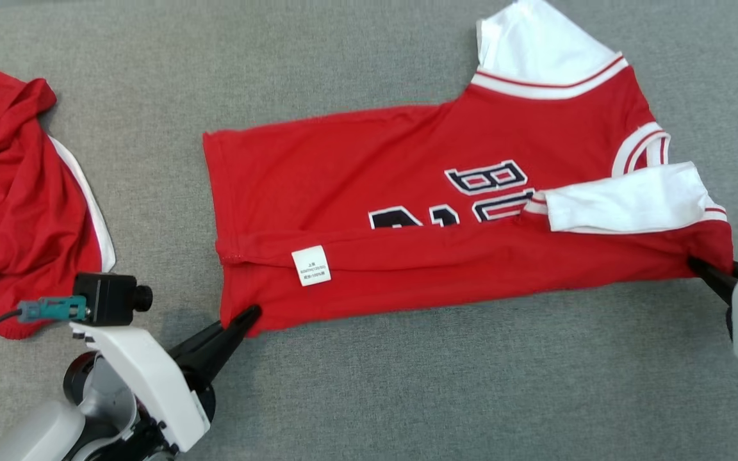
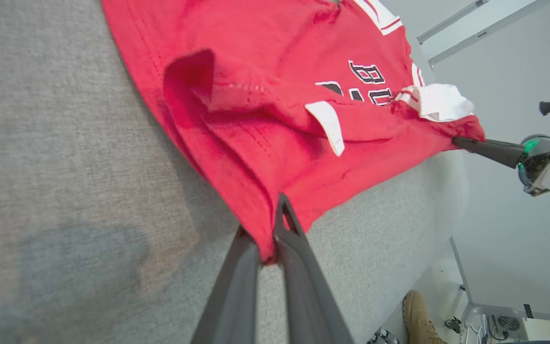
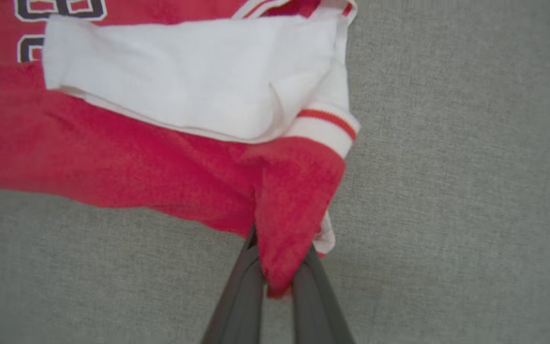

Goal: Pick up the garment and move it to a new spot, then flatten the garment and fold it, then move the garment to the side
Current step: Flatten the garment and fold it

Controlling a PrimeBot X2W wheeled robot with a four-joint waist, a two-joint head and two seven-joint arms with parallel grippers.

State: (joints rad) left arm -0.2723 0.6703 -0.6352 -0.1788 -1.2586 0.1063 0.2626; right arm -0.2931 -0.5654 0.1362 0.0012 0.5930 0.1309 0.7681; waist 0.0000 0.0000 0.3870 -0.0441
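A grey woven work surface (image 1: 407, 397) carries the garment (image 1: 407, 186), a red jersey with white sleeves, lying sideways across the middle of the head view, hem to the left and neck to the right. The left gripper (image 1: 250, 317) is closed on the near hem corner; the left wrist view shows red cloth pinched between both fingers. The right gripper (image 1: 696, 264) is closed on the near shoulder end, just below the folded-in white sleeve (image 1: 631, 205). Holding both ends of one long edge probably serves to keep that edge taut for a lengthwise fold. The near edge is already turned over, exposing the white care label (image 1: 311, 265) and covering the lower part of the black lettering (image 1: 471, 198), which cannot be read in full. How many layers each gripper pinches cannot be determined. The far sleeve and the right arm are cut off by the frame. A second red garment (image 1: 16, 192) lies crumpled well apart at the left.
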